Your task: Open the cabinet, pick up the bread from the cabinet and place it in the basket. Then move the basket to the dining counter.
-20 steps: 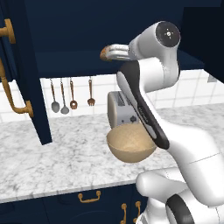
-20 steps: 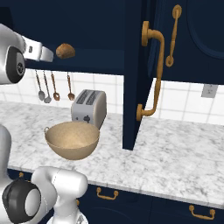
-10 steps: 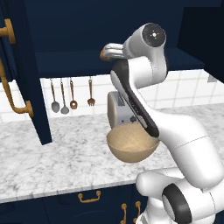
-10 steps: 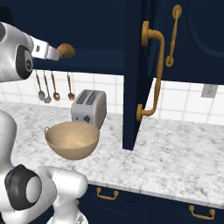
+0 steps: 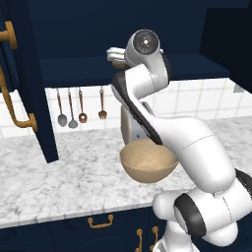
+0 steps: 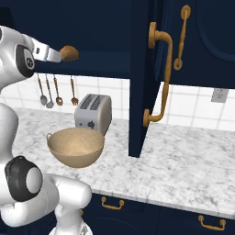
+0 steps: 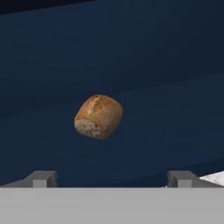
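Observation:
The bread (image 7: pixel 98 116), a small golden-brown roll, lies on the dark shelf of the open cabinet (image 6: pixel 103 64). My gripper (image 7: pixel 111 177) is open, its fingertips (image 7: pixel 41 178) spread wide, and the roll lies just ahead of them. From the right base view the gripper (image 6: pixel 57 56) reaches level into the cabinet with the bread (image 6: pixel 69 53) at its tips. The left base view has the gripper's fingers in sight just left of my wrist. The tan woven basket (image 6: pixel 75 146) stands on the marble counter below, and in the left base view the basket (image 5: pixel 147 160) is partly covered by my arm.
The cabinet doors stand open on both sides: one door (image 5: pixel 29 98) at the left, one door (image 6: pixel 142 92) with a long brass handle (image 6: pixel 158 78) at the right. A toaster (image 6: pixel 94 112) stands behind the basket. Utensils (image 5: pixel 81 106) hang on the tiled wall. Navy drawers (image 6: pixel 112 202) run below the counter.
My hand has moved forward into the cabinet, closing the gap to the bread. The bread and the basket have stayed where they were.

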You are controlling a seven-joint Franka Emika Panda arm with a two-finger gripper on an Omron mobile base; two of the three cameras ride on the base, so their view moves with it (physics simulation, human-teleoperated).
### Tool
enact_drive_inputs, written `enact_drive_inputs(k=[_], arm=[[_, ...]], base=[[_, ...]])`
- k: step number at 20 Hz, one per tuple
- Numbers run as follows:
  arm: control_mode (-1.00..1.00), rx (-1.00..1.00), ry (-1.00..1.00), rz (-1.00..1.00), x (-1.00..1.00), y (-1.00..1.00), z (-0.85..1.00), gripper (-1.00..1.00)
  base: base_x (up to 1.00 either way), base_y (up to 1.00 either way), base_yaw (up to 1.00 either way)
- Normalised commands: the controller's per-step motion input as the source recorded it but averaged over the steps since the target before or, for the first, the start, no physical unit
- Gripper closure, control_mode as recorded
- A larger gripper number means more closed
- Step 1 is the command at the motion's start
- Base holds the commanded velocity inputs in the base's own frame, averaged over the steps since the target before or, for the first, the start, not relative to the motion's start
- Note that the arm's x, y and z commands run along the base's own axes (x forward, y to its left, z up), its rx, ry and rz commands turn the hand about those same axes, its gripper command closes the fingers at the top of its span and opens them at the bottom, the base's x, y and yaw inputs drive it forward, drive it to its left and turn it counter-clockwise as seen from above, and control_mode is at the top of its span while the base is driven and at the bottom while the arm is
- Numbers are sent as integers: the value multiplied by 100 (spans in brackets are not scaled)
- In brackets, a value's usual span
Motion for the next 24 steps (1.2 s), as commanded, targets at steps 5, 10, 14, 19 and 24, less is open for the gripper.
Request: enact_drive_inputs(k=[5, 10, 14, 19, 24], arm=[[-100, 0, 3, 0, 52, 8, 0, -100], [-100, 1, 4, 0, 51, 0, 0, -100], [-100, 4, 8, 0, 30, 0, -8, -100], [-100, 7, 9, 0, 33, 0, -15, -100], [-100, 5, 0, 1, 44, 2, -9, -100]], base=[[0, 0, 0], [0, 0, 0], [0, 0, 0], [0, 0, 0], [0, 0, 0]])
